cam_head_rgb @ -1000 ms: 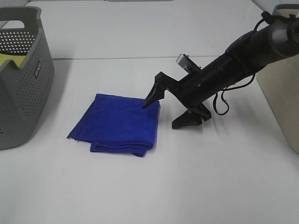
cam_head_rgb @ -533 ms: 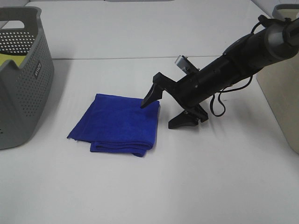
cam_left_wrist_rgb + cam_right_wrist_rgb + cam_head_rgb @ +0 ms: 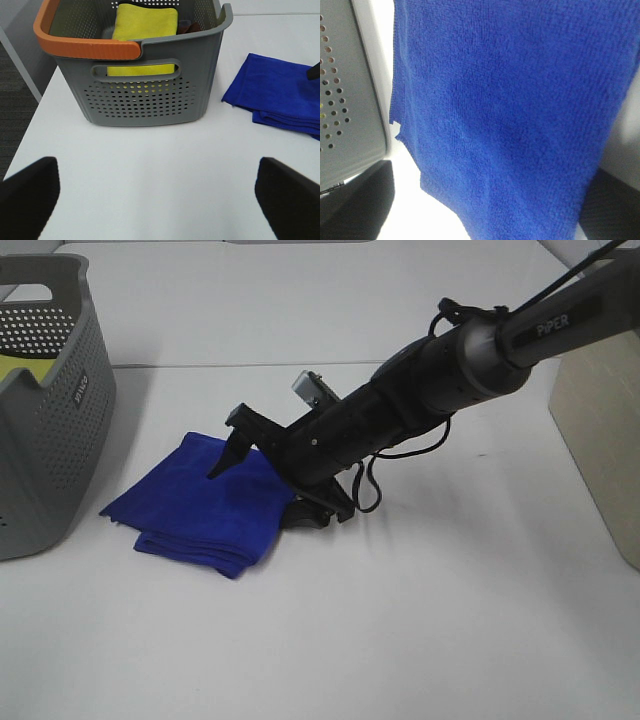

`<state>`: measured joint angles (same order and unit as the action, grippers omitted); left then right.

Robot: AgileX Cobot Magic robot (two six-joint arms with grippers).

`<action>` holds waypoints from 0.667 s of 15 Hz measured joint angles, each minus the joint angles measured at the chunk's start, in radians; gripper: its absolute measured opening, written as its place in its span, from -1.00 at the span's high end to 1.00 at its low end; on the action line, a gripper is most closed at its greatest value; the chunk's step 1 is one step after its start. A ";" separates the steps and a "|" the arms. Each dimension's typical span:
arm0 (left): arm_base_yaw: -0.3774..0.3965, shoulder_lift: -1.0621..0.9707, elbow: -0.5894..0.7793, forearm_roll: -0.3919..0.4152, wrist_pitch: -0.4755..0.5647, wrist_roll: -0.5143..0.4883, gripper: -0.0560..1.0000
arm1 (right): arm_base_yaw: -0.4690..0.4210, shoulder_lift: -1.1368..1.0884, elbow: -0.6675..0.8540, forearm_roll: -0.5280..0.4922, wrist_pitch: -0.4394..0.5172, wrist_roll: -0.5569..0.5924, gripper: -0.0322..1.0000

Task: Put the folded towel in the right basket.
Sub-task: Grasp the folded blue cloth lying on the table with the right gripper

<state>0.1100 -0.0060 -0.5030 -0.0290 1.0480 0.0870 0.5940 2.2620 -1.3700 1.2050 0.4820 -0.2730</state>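
The folded blue towel [image 3: 195, 510] lies on the white table, left of centre, near the grey basket. My right gripper [image 3: 262, 488] is open and low over the towel's right part; one finger [image 3: 228, 448] is above the cloth and the other [image 3: 305, 515] is on the table at the towel's right edge. In the right wrist view the towel [image 3: 510, 125] fills the space between the two fingers. The right basket [image 3: 600, 430], beige, stands at the right edge. My left gripper [image 3: 160, 200] is open and empty, with the towel [image 3: 282, 92] far from it.
A grey perforated basket [image 3: 50, 410] with an orange handle [image 3: 85, 47] stands at the left and holds a yellow cloth [image 3: 145, 27]. Its wall [image 3: 350, 90] shows close beside the towel in the right wrist view.
My right gripper has moved left and lower across the towel. The towel has slid left toward the grey basket. The jaws stay open.
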 joint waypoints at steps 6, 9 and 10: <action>0.000 0.000 0.000 0.000 0.000 0.000 -0.98 | 0.027 0.050 -0.024 0.011 -0.025 0.169 -0.22; 0.000 0.000 0.000 0.000 0.000 0.000 -0.98 | 0.027 0.079 -0.038 0.015 0.001 0.179 0.57; 0.000 0.000 0.000 0.000 0.000 0.000 -0.98 | 0.027 0.080 -0.047 0.010 0.004 0.179 0.76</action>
<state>0.1100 -0.0060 -0.5030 -0.0290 1.0480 0.0870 0.6210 2.3420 -1.4170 1.2150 0.4860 -0.0940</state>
